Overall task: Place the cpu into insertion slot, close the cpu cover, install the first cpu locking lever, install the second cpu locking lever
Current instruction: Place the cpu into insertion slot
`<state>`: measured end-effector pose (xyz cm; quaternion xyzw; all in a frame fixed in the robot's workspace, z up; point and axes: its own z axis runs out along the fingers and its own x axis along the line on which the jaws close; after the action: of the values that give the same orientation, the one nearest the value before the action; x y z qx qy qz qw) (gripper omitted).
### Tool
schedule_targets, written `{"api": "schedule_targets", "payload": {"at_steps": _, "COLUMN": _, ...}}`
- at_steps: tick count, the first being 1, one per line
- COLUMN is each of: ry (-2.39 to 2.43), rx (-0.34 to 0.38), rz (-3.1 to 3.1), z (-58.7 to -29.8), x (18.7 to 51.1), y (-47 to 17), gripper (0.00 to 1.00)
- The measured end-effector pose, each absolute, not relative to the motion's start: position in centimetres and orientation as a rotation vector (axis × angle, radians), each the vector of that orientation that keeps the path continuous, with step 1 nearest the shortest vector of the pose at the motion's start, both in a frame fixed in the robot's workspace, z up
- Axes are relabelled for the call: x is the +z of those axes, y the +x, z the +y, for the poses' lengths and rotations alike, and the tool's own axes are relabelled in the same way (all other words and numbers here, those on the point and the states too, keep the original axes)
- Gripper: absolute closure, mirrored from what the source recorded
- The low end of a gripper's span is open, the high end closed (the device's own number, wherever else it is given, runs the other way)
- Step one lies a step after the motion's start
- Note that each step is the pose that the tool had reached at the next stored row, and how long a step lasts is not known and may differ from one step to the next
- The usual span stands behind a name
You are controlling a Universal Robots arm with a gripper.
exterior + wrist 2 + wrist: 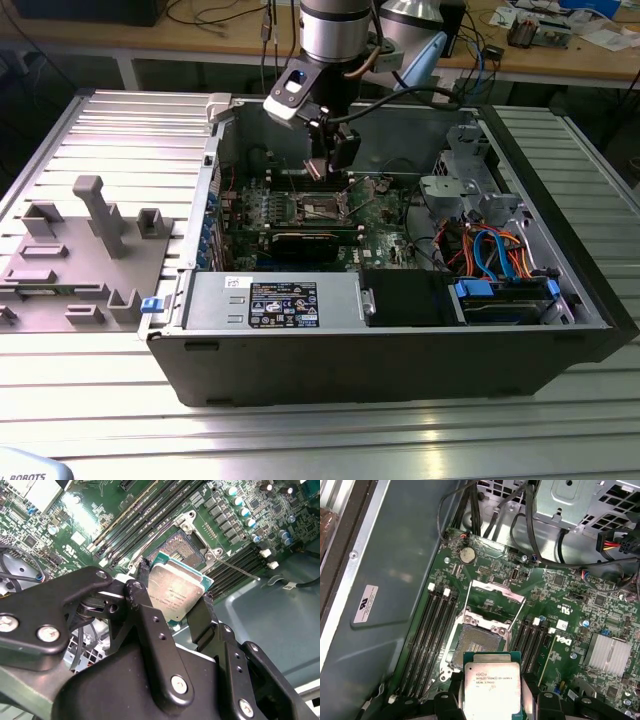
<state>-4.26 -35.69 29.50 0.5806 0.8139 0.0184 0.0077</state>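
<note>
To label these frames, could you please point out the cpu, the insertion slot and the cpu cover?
cpu (492, 685): first wrist view, middle of its silvery top face.
insertion slot (477, 642): first wrist view, its dark centre.
cpu cover (497, 590): first wrist view, silvery bar of the open frame.

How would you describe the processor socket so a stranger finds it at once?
Inside the open dark grey computer case, look at the green circuit board. Between two groups of long black memory slots sits the insertion slot, near the flat silvery cpu in the black tool. Unlike its narrow neighbours, it is square, with a dark centre and silvery metal rim.
</note>
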Motion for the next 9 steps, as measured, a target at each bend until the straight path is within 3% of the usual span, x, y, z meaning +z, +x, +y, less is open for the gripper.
{"api": "schedule_targets", "payload": {"at_steps": 9, "ry": 1.838, "rx": 0.056, "rz": 2.527, "z": -35.68, "x": 29.5, "y": -4.26, "gripper": 0.45}}
